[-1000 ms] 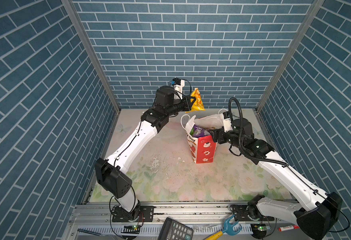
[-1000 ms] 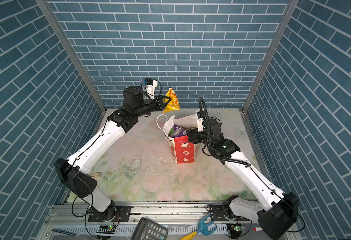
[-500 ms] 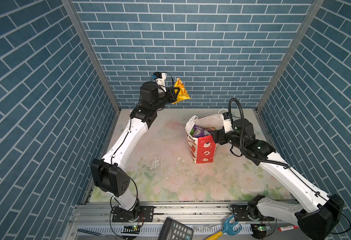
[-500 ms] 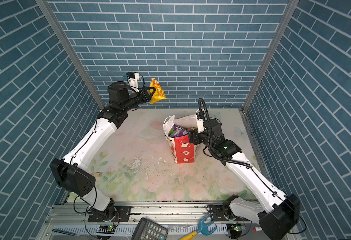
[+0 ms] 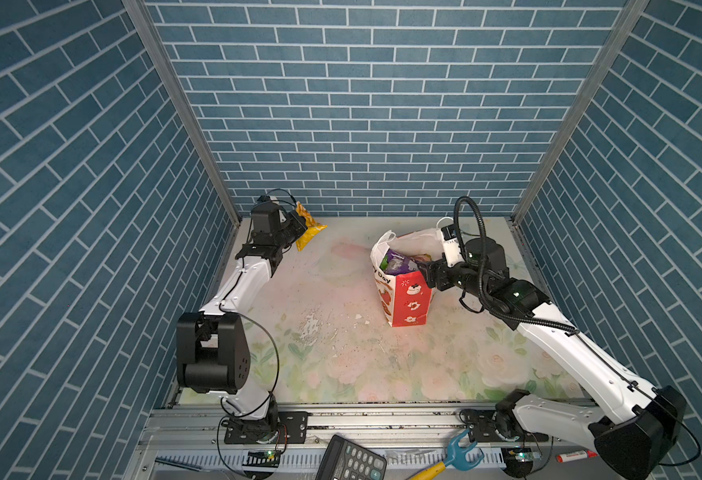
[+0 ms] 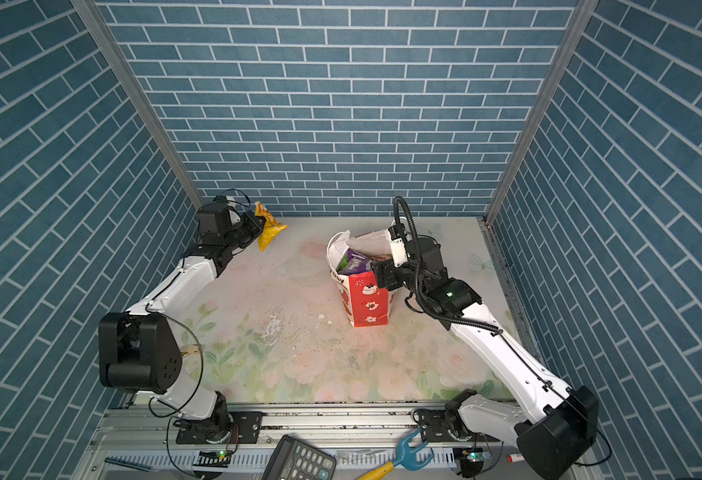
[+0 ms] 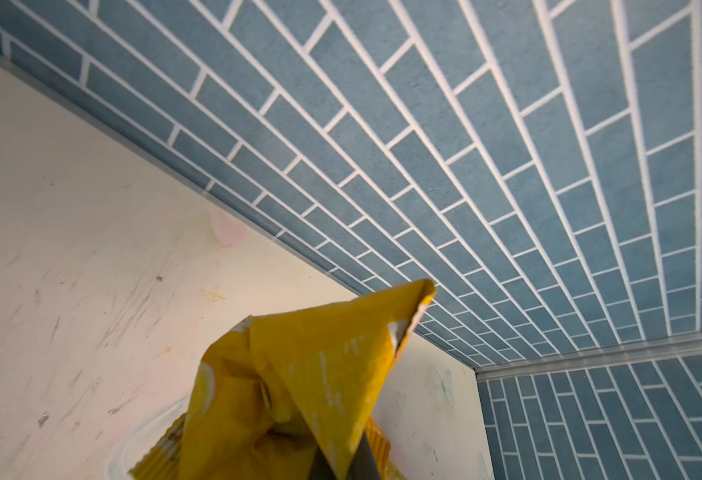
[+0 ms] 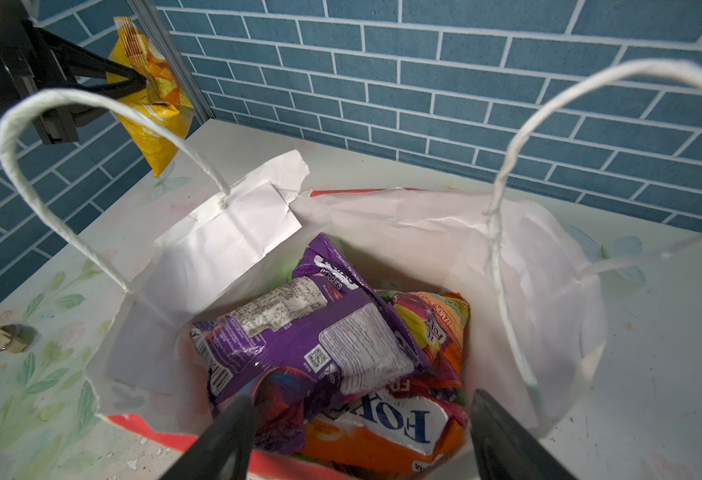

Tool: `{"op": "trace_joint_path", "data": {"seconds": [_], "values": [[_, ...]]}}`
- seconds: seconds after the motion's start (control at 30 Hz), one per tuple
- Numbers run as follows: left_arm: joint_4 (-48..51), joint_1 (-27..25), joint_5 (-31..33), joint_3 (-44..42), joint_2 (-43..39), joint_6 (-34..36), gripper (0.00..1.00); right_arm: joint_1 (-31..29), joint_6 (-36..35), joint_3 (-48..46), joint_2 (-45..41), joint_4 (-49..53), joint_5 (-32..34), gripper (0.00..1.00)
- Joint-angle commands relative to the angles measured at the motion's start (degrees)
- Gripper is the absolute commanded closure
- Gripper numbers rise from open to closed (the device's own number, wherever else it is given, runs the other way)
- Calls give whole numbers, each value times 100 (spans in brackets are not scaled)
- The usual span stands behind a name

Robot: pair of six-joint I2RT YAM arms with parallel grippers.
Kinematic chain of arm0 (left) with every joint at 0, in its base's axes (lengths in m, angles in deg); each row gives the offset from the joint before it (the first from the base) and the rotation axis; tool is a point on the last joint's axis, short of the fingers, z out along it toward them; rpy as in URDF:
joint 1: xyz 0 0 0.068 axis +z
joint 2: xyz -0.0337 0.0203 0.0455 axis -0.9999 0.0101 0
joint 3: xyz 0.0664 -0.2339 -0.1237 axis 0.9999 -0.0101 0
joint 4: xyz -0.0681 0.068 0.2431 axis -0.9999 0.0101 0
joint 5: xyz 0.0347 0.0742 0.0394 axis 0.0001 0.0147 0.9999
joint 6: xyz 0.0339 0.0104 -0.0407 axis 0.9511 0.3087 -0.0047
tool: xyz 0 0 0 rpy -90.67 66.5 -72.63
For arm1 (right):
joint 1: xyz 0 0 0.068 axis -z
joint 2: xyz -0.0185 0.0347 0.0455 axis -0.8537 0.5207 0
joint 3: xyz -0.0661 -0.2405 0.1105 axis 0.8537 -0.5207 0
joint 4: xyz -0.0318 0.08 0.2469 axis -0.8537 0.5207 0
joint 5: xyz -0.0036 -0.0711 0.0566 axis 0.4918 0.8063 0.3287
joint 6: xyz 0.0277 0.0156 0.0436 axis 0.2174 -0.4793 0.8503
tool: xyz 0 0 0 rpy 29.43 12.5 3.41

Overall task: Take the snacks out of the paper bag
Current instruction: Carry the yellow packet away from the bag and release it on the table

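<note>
Yellow packet (image 5: 310,230) hangs clamped in left gripper (image 8: 143,85); right gripper (image 8: 359,401) gapes wide over paper bag (image 5: 407,299), cord handles (image 8: 648,64) ahead.

We see a robotics lab test cell. An aluminium rail (image 5: 382,415) runs along the front of the table, and the left arm (image 5: 241,286) and the right arm (image 5: 569,349) are bolted to it. Behind the rail lies a worn floral table cover (image 5: 341,365), boxed in on three sides by brick-print panels (image 5: 362,124) joined by metal corner posts (image 5: 184,112). In front of the rail lie a calculator (image 5: 351,459), a blue-and-yellow tool (image 5: 455,455) and a marker (image 5: 576,456).
</note>
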Motion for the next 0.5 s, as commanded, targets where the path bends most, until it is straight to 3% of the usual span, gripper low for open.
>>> {"op": "trace_joint_path", "data": {"seconds": [0.0, 0.2, 0.37, 0.47], "values": [[-550, 165, -146, -173, 368, -168, 100, -19, -218, 237, 127, 135, -109, 19], [-473, 347, -186, -248, 1054, -209, 100, -20, -256, 443, 378, 288, -325, 20], [-349, 356, 190, -391, 1309, -157, 100, -22, -207, 360, 403, 278, -356, 20], [-157, 356, 374, -358, 1411, 93, 91, -19, -51, 287, 382, 236, -432, 21]]}}
